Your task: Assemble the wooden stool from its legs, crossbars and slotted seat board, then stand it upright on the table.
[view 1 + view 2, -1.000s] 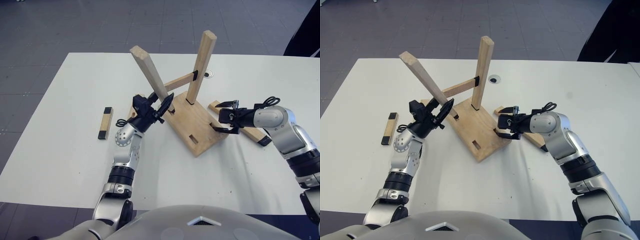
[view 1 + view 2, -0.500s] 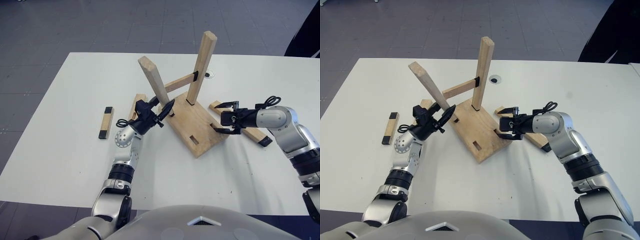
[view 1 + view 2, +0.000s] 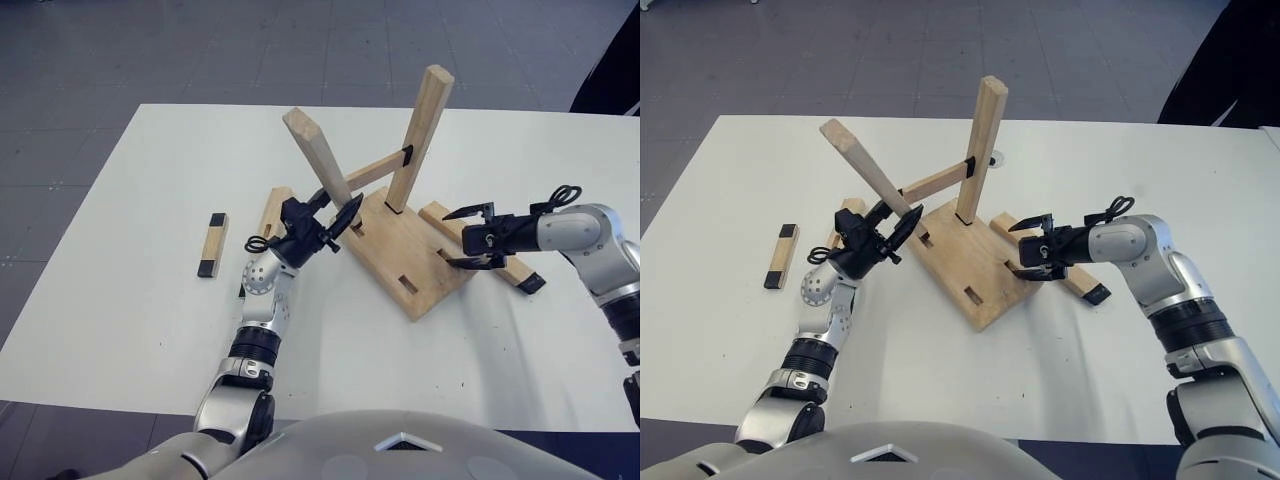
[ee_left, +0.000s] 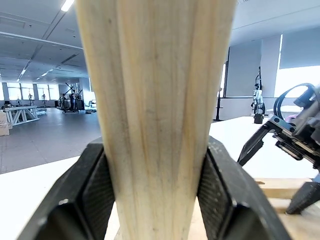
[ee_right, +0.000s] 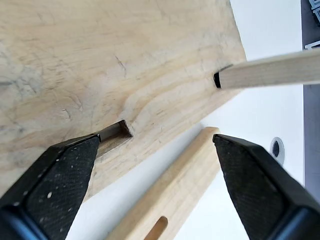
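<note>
Crossbar pieces come up first on my feed: 1 short crossbar (image 3: 211, 245) with black ends lies flat on the table (image 3: 120, 300), well left of everything else. A second loose piece (image 3: 272, 212) lies just beside my left arm. My left gripper (image 3: 335, 205) is pinching the tilted leg (image 3: 315, 155) low down; the wrist camera shows both pads (image 4: 97, 192) pressed against the wood. That leg leans up and to the left, its foot at the left corner of the seat board (image 3: 405, 255). I cannot tell whether it sits in a slot.

The seat board rests mid-table, skewed to the table's edges, with 2 open slots (image 3: 408, 283) near its front. 1 upright leg (image 3: 418, 135) stands on its far side, and a joining crossbar (image 3: 375, 172) runs between the 2 legs.

On the right, my right gripper (image 3: 448, 239) is spread wide at the board's right edge, gripping nothing. A loose leg (image 3: 520, 272) lies on the table just beside that edge.
</note>
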